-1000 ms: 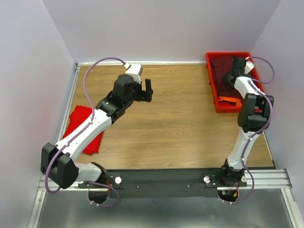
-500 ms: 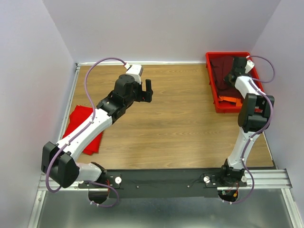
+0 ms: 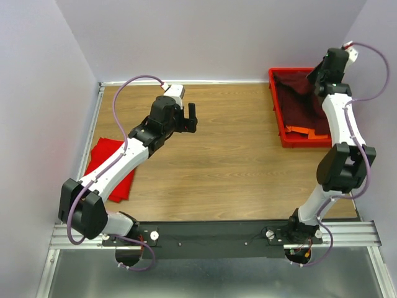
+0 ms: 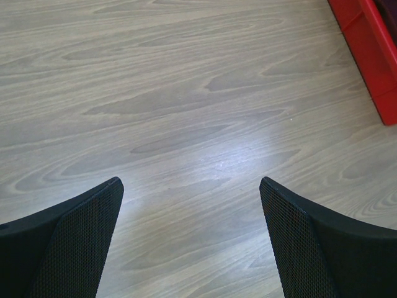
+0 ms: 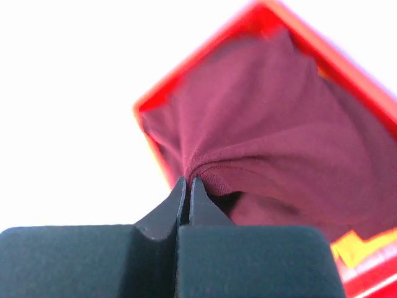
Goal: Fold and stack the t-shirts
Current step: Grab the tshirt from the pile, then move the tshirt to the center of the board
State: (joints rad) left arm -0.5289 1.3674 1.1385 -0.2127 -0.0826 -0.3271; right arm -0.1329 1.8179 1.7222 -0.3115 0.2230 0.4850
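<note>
Maroon t-shirt (image 3: 298,102): partly in the red bin (image 3: 291,144), partly lifted. One bunched fold is drawn up out of the bin towards the far right corner, and the rest drapes over the bin's inside.
Right gripper (image 3: 318,79): raised above the far end of the bin. In the right wrist view its fingers (image 5: 198,202) are pressed together, pinching a ridge of the maroon cloth (image 5: 260,124), which fans out below them.
Orange t-shirt (image 3: 307,131): lies at the near end of the bin, mostly under the maroon cloth, with only a strip showing. The right wrist view catches it as a bright patch (image 5: 356,245) at the lower right.
Red bin: stands on the far right corner of the table (image 3: 236,161), its long side running along the right edge. It holds the maroon and orange shirts.
Red t-shirt (image 3: 99,155): lies flat on the table's left edge, well apart from the bin and partly hidden under the left arm.
Left gripper (image 3: 193,118): hangs over bare wood in the far-middle of the table. Its jaws are spread wide with nothing between them, and both pads (image 4: 74,242) frame plain tabletop.
Bin corner (image 4: 366,43): shows at the upper right of the left wrist view.
</note>
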